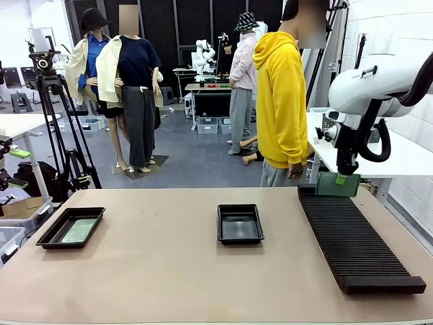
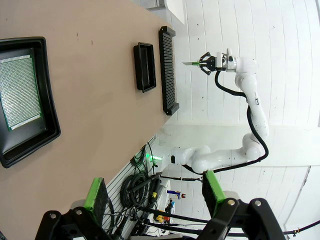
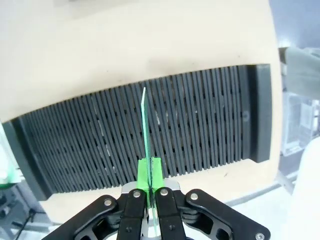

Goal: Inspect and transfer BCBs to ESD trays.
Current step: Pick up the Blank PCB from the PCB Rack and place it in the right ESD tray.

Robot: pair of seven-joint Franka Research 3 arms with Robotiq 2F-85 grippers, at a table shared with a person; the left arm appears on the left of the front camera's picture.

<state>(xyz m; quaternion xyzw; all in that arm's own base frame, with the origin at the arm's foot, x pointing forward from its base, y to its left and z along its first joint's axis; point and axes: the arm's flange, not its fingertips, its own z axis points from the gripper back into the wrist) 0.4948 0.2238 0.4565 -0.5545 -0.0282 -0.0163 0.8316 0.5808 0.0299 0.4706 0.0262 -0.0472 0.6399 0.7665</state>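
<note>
My right gripper (image 1: 345,177) hangs above the far end of the rack, shut on a green BCB (image 1: 337,185) that it holds upright. In the right wrist view that BCB (image 3: 144,125) stands edge-on between the closed pads of the right gripper (image 3: 150,172). One black ESD tray (image 1: 49,233) at the table's left holds another green BCB (image 1: 79,230). The second ESD tray (image 1: 239,237) in the middle shows a bare floor. My left gripper (image 2: 154,189) is open, high up to the left of the left tray (image 2: 50,125) and its BCB (image 2: 20,90).
A long black ribbed rack (image 1: 355,240) runs along the table's right side, also seen under the held board as the rack (image 3: 210,120). A person in a yellow hoodie (image 1: 281,101) stands at the far edge by the rack. Bare tabletop lies between the trays.
</note>
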